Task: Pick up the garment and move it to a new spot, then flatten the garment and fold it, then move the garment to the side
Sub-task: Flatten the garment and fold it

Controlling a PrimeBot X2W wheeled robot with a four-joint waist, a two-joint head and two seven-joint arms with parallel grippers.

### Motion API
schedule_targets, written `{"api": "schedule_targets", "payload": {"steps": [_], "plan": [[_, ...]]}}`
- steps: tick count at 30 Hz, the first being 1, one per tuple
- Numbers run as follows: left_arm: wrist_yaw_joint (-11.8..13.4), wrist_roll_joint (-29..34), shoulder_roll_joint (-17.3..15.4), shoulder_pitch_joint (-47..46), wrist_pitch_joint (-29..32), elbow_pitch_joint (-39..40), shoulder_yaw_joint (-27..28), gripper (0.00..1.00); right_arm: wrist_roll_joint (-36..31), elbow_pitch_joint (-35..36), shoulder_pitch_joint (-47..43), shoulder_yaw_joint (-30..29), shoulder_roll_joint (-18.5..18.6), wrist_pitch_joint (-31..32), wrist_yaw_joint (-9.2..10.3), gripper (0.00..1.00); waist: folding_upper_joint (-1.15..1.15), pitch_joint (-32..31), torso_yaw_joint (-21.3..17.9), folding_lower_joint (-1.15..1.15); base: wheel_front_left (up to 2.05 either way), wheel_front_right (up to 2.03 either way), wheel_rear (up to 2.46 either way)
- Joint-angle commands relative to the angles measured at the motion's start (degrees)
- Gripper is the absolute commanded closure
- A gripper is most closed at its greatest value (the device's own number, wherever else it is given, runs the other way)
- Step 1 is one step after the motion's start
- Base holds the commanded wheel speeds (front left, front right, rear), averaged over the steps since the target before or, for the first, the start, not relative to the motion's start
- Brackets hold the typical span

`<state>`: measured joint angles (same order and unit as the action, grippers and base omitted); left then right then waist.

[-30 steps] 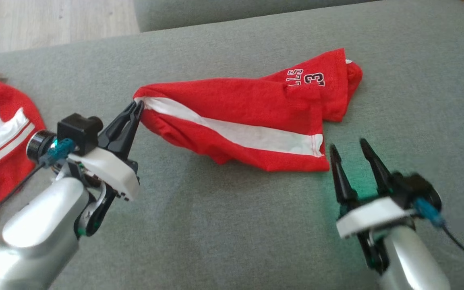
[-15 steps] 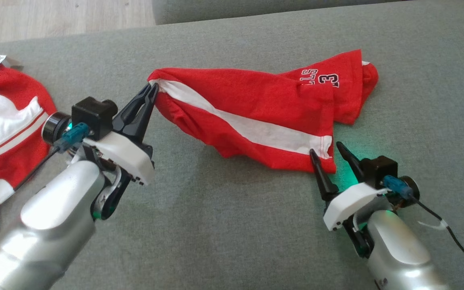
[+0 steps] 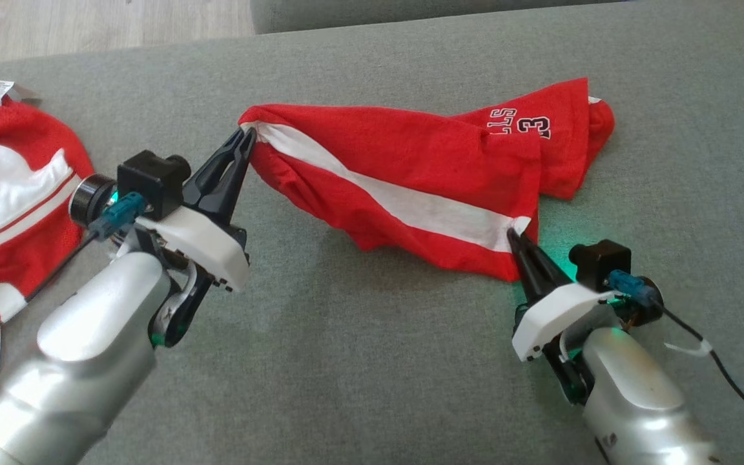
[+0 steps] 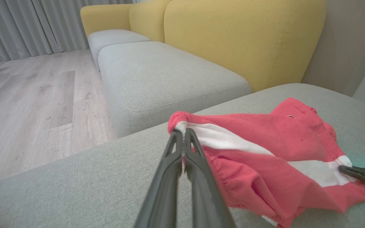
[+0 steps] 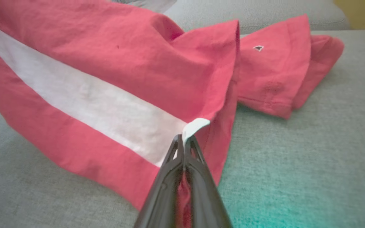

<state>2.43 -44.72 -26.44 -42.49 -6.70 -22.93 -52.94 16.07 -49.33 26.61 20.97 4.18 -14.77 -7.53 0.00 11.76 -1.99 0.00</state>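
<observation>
Mid-frame in the head view, stretched across the grey cushion (image 3: 346, 361): red shorts (image 3: 411, 168) with a white stripe, number 3 on the leg at upper right. At the shorts' left end, pinched tight in the left tool (image 3: 247, 139), fingers pressed together right on the stripe's tip, fabric held a little off the cushion there. At lower right, clamped in the right tool (image 3: 515, 237) too, tips closed on the stripe's other end at the hem corner, a white flap poking up just past the tips in the right wrist view. Sags between the two grips, lower edge touching the cushion. Far leg folded over, lying flat at upper right. At far left, a second garment (image 3: 4, 187), red and white, well apart. Wood floor (image 3: 88, 26) along the top left; yellow backrest (image 4: 233, 38) behind in the left wrist view.
</observation>
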Motion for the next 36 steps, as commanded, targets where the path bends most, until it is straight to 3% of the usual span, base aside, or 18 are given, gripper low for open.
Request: {"api": "schedule_targets", "payload": {"steps": [1,5,14,20,24,30,36], "plan": [[0.0,0.6,-1.7,-3.5,-0.8,0.9,2.3,1.00,0.2,2.2,1.2,0.9,-0.1,-0.2,0.04,1.00,0.00,-0.1,-0.1,0.00,0.00,0.00,0.00],[0.2,0.7,-2.1,-3.8,-1.7,0.9,2.7,1.00,-0.3,7.1,1.1,-2.1,1.0,-0.2,0.04,1.00,0.00,-0.5,-0.4,0.00,0.00,0.00,0.00],[0.2,4.3,-4.8,-7.7,-3.2,2.6,2.5,1.00,-1.6,27.7,3.3,-15.4,5.8,-0.2,0.04,1.00,0.00,-1.4,-2.3,0.00,0.00,0.00,0.00],[0.7,7.7,-6.9,-13.9,-4.2,9.6,3.9,1.00,-3.9,41.0,7.4,-23.7,8.5,-0.2,0.04,1.00,0.00,-2.9,-3.4,0.00,0.00,0.00,0.00],[0.7,8.9,-8.5,-17.9,-2.6,16.3,4.9,1.00,-5.6,46.9,9.9,-24.8,10.8,-0.2,0.04,1.00,0.00,-3.9,-4.2,0.00,0.00,0.00,0.00],[-0.2,9.1,-10.0,-24.7,2.9,20.6,6.0,1.00,-6.2,43.8,18.8,-22.5,15.3,0.4,0.04,1.00,0.00,-2.9,-5.4,0.00,0.00,0.00,0.00],[-2.4,10.7,-8.6,-31.2,5.1,12.5,5.3,1.00,-5.5,31.5,31.5,-17.5,17.4,0.9,0.04,1.00,0.00,2.6,-5.0,0.00,0.00,0.00,0.00]]}}
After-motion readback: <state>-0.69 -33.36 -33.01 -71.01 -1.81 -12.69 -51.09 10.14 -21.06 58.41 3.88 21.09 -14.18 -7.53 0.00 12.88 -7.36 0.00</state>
